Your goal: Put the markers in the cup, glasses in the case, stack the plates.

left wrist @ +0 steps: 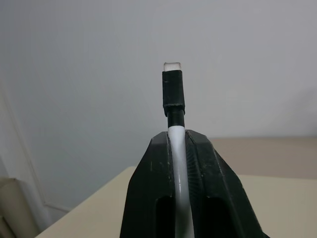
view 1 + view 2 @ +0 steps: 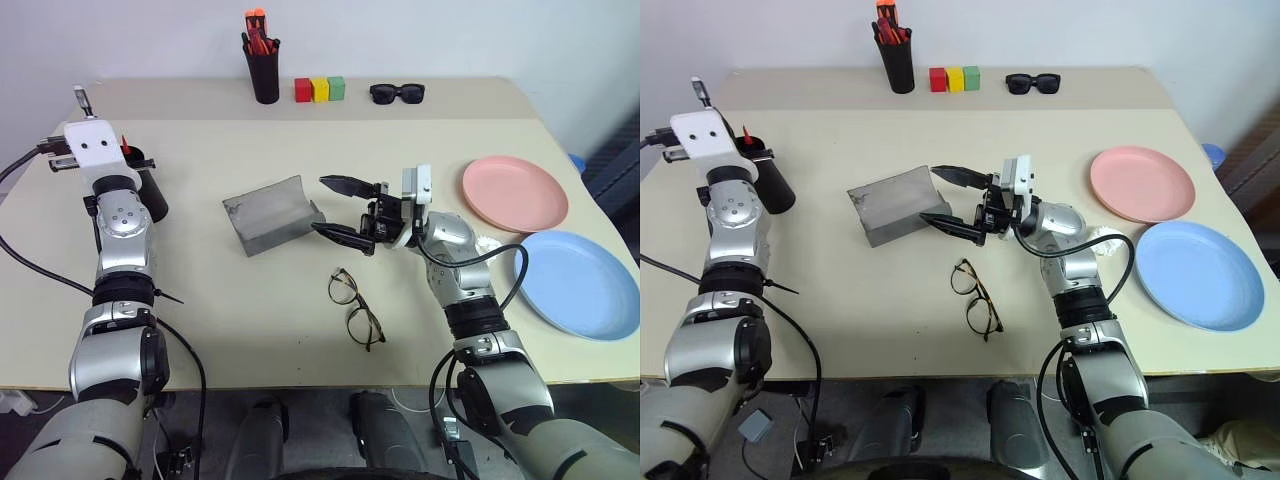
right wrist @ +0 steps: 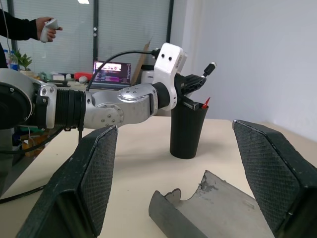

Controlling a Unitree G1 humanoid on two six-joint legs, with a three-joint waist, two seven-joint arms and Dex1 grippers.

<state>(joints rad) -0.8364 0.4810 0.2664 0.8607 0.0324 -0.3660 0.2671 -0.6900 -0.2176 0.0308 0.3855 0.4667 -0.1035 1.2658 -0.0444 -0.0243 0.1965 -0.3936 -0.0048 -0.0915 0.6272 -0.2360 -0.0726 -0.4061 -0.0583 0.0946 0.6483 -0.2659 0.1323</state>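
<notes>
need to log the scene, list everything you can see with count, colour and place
white marker: 1, white with black end, between the left gripper's fingers, above the cup
red marker: 1, tip sticking out of the cup
cup: 1, black, table's left side
case: 1, grey, open, table centre
glasses: 1, dark wire frame, near edge
plates: 2, pink and blue, side by side, right
pen holder: 1, black, orange-red pens, far edge
blocks: 3, red, yellow, green
sunglasses: 1, black
person's hand: background
left gripper: on the white marker
right gripper: open beside the case

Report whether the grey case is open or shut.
Open. The case lies on the table with its curved lid swung back, the hollow inside facing up and empty; the glasses lie on the table, apart from it.
</notes>
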